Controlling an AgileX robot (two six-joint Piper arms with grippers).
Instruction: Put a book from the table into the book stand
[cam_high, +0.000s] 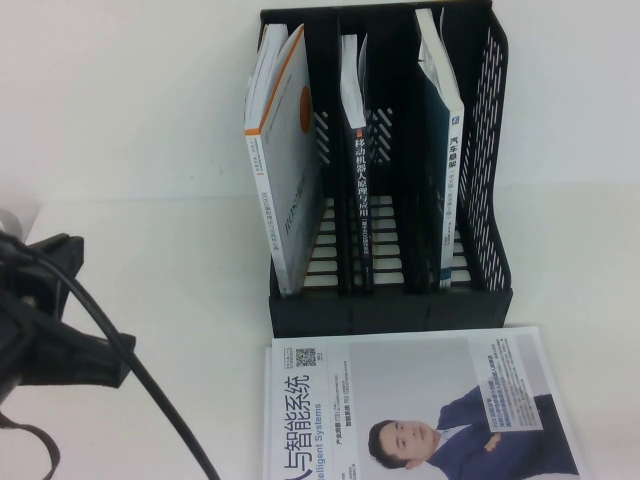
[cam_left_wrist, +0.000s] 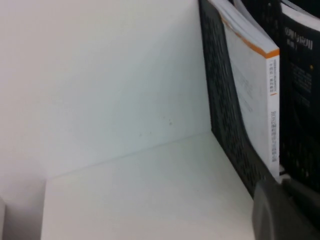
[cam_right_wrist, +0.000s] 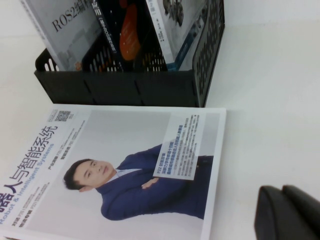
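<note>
The black book stand stands on the white table at the back. The book with the dark teal cover stands upright in its right slot, also showing in the right wrist view. My left gripper is shut and empty, high beside the stand's left wall; its arm shows at the table's left edge. My right gripper is shut and empty above bare table, right of the flat book; it is out of the high view.
A white-and-orange book leans in the left slot and a black book stands in the middle slot. A book showing a suited man lies flat in front of the stand. A black cable trails from the left arm.
</note>
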